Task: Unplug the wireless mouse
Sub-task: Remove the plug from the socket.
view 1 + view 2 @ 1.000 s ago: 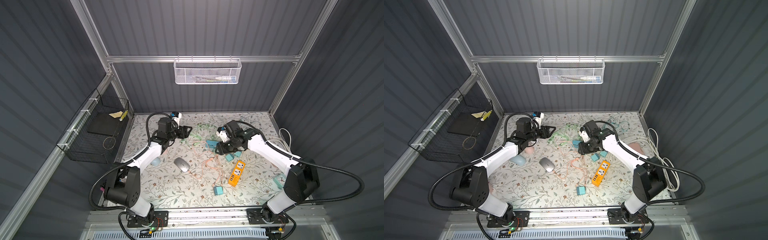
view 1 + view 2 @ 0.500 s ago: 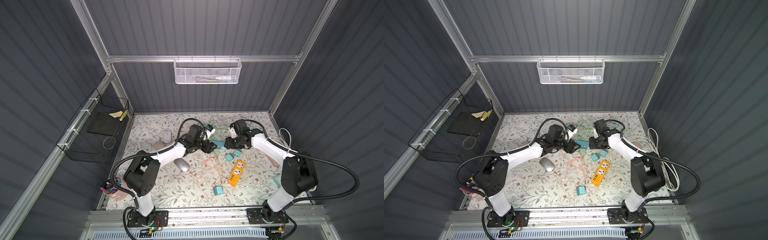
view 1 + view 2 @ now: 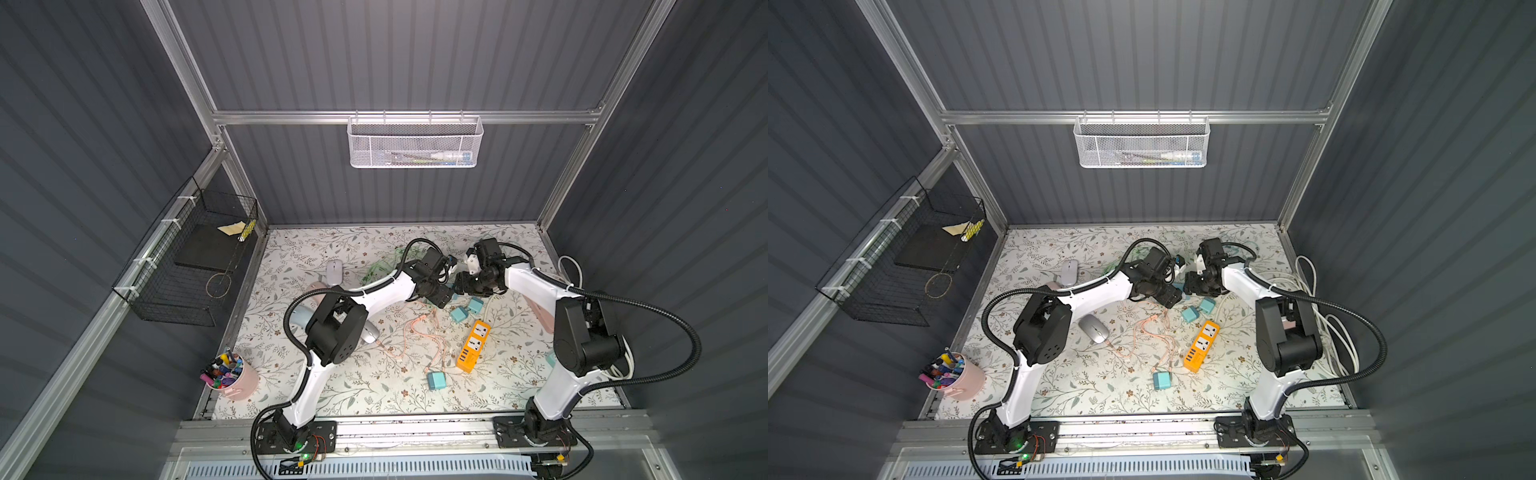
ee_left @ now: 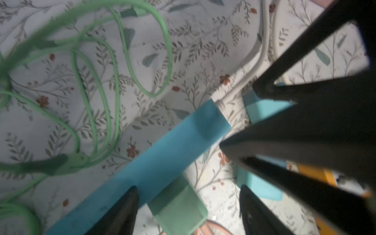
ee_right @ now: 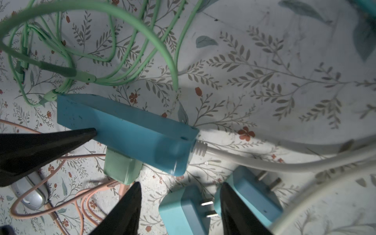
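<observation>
On the floral mat (image 3: 1059, 386), towards its middle: the silver wireless mouse (image 3: 1094, 328) lies flat just beside the left arm's elbow, which hides part of it in a top view.
Its lead: a peach cable (image 5: 85, 156) seems to meet the mouse at its nose, then wanders in loose loops towards the front.
Where the lead heads: to the green adapter (image 3: 1160, 380) plugged into the blue power strip (image 3: 1201, 347).
Another mouse: a pale lavender one (image 3: 1069, 272) sits farther back, with no cable that I can see.
Left gripper (image 4: 187, 189): jaws apart and holding nothing; it stands over a green adapter (image 5: 122, 169) plugged into a blue power strip (image 5: 126, 128), and one finger touches the strip's side.
Right gripper (image 5: 181, 184): jaws apart too and empty, low over the loose teal adapters beside that strip.
Around them: a tangle of green cable (image 5: 162, 50) and the strip's white cord (image 5: 264, 162).
Step in hand: by my reading the unplugging is under way; both arms are crowded at the blue strip, by the green adapter that the peach lead ends in.
Next move: one gripper should steady the blue strip, while the other grips the green adapter and draws it straight out.
</observation>
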`<state>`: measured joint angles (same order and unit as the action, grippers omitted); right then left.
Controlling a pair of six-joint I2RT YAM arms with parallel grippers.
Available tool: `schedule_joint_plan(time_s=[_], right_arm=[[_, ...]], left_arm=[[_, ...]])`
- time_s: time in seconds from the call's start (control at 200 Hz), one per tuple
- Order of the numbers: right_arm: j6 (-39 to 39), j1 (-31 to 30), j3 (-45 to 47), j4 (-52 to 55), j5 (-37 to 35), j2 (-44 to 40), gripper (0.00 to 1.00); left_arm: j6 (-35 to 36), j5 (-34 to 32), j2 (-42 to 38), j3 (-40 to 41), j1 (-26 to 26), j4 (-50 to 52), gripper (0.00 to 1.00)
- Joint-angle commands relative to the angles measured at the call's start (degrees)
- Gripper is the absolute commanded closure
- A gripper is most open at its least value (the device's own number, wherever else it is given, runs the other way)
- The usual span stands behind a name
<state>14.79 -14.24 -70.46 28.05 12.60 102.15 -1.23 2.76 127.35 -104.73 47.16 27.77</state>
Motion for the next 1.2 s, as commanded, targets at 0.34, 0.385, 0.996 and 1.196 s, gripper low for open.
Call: schedule_joint_plan(time_s=[0.34, 0.385, 0.996, 1.196], right_arm=[[0.3, 0.9, -1.1, -3.8, 2.6, 0.8, 0.38], [0.2, 0.9, -1.2, -3.8, 2.6, 0.8, 0.38], [-6.1, -1.5, 1.3, -3.9, 5.0, 0.2, 0.47], [-8.9, -3.2, -0.3, -1.0, 0.9, 1.9, 0.48]], left_arm=[[-16.4, -5.8, 7.3, -7.8, 0.3, 20.8, 0.27], [-17.0, -6.1, 7.4, -7.4, 0.3, 19.9, 0.27], [-3.0, -1.5, 6.5, -8.4, -1.4, 20.3, 0.94], [9.7, 3.9, 3.7, -6.1, -2.4, 20.1, 1.0]])
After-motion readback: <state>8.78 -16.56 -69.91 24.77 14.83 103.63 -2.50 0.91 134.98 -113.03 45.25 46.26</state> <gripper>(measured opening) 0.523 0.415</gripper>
